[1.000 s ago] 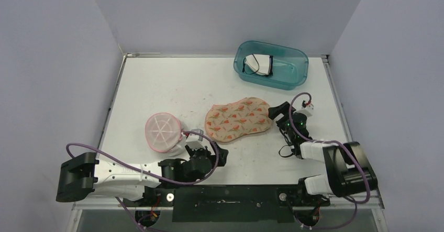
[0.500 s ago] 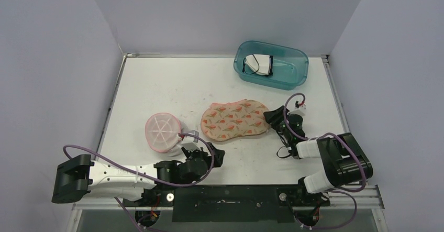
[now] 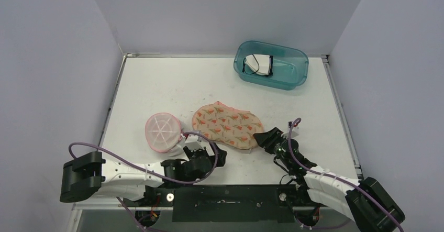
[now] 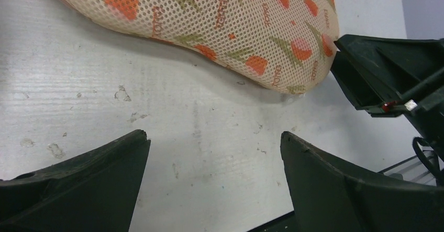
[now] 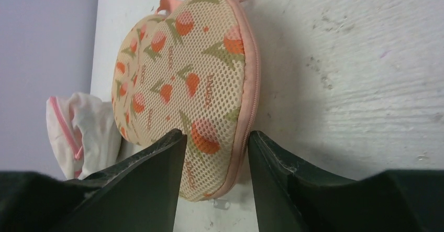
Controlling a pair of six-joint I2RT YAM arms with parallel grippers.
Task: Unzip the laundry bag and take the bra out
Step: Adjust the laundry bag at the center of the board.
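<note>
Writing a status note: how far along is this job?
Done: nothing; the laundry bag has its pink zipper looking closed. In hand: the right pincer is half open at the bag's near end, and the left pincer stands open beside it. Left: unzipping and taking the bra out.

even bright light, soft shadows

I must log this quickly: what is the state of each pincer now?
Left pincer: open, holding nothing.
Right pincer: half open at the laundry bag.
</note>
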